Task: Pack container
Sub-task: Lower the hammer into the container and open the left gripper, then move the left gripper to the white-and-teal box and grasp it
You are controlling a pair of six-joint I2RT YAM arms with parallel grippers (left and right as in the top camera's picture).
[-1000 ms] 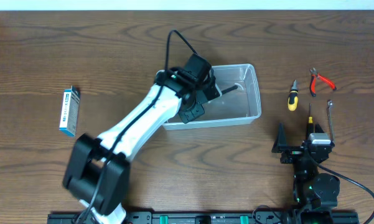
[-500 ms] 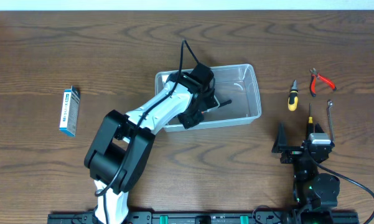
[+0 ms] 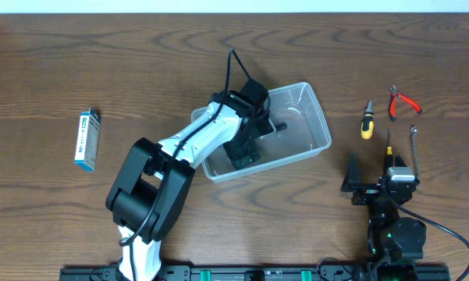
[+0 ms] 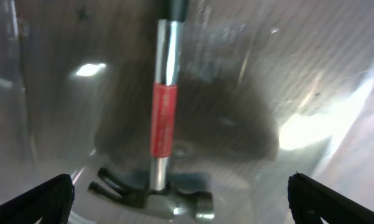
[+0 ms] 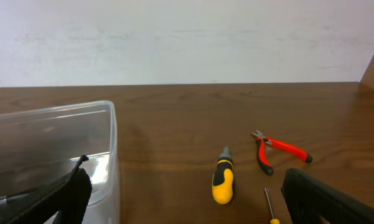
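Clear, see-through plastic rectangular container [image 3: 300, 133] with rounded corners is seen near the middle of the brown wooden bench [image 3: 47, 70], set askew to the bench's edges.

The white-and-black left arm [image 3: 191, 140] is reached into the container from the side nearest the robot. Its left hand [image 4: 180, 200] is held open inside the container, the two black fingers spread wide apart.

The black right arm [image 3: 390, 211] is parked to the right of the container, well apart from it. The right hand [image 5: 187, 202] is likewise spread open, with nothing between its fingers.

A claw hammer with a steel shaft, a red band and a black head [image 4: 163, 118] is laid on the container's floor. Its head is seen between the left hand's fingers. It is not touched by them.

A blue-and-white rectangular box [image 3: 86, 140] is lying flat, well to the left of the container.

To the right of the container, four things are laid out on the bench:
- a thin silver metal rod with a bent end [image 3: 413, 144]
- red-handled pliers [image 3: 402, 101]
- a small yellow-handled screwdriver
- a yellow-and-black screwdriver [image 3: 366, 121], nearest the container
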